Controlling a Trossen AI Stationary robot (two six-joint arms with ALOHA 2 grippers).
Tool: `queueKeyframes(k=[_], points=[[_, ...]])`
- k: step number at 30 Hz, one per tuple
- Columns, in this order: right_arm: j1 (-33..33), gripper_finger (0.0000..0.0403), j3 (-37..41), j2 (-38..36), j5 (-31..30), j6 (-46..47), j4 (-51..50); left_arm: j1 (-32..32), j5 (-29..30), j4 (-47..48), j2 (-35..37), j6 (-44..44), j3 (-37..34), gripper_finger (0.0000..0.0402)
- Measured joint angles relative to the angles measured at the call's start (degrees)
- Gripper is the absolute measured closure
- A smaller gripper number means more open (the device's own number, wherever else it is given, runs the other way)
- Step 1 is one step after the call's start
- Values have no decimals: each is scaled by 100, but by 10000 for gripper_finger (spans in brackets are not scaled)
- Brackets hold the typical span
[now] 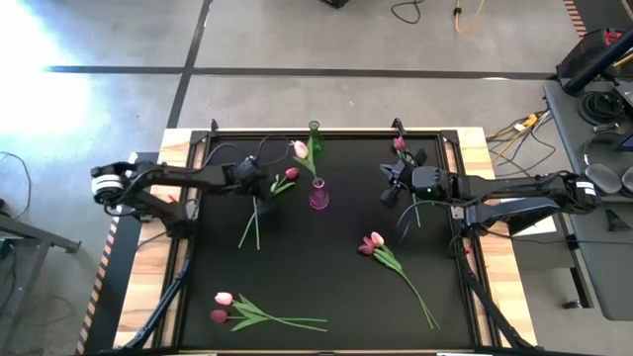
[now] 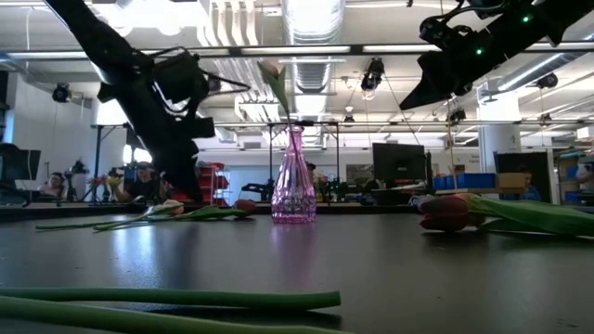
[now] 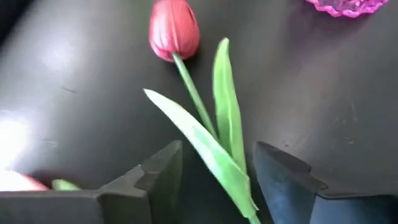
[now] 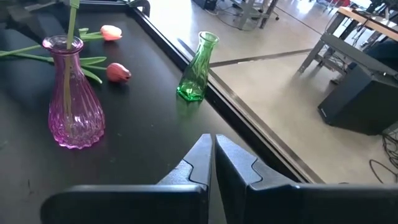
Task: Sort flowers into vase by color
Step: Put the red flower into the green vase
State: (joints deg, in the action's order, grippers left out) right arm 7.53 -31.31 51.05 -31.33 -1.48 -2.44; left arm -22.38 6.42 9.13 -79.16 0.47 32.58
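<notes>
My left gripper (image 3: 214, 180) hangs low over the black table (image 1: 326, 277), left of the ribbed pink glass vase (image 1: 318, 195), its fingers parted around the green stem and leaves of a dark red tulip (image 3: 175, 30) lying flat there. A pale pink tulip (image 1: 300, 148) already stands in that vase. My right gripper (image 4: 213, 162) hovers right of the vase, fingers pressed together, empty. A slim green glass vase (image 4: 198, 66) stands behind the pink one, at the table's far edge.

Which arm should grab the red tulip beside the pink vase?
Left. The left gripper is open right over the red tulip's stem; the right gripper is shut, farther off.
</notes>
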Motion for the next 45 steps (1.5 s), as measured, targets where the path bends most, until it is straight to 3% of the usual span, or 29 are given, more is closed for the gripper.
queueKeyframes(k=[2,12,17,23,30,39,45], points=[[0,390,0,2,0,0,-4,-126,-310,-101,-106,-8,4,210],[0,390,0,2,0,39,0,-232,-379,-271,-847,2,181,224],[0,390,0,2,-1,39,-1,-292,-432,-323,-1015,-15,237,275],[0,390,0,2,-2,39,-2,-304,-530,-309,-872,96,235,384],[0,390,0,2,-2,42,-2,-428,-437,-470,-333,51,228,396],[-1,390,2,2,-2,42,0,-997,-529,-2291,531,-111,179,399],[-2,390,2,2,-4,17,24,-1236,-594,-3497,708,-253,177,400]])
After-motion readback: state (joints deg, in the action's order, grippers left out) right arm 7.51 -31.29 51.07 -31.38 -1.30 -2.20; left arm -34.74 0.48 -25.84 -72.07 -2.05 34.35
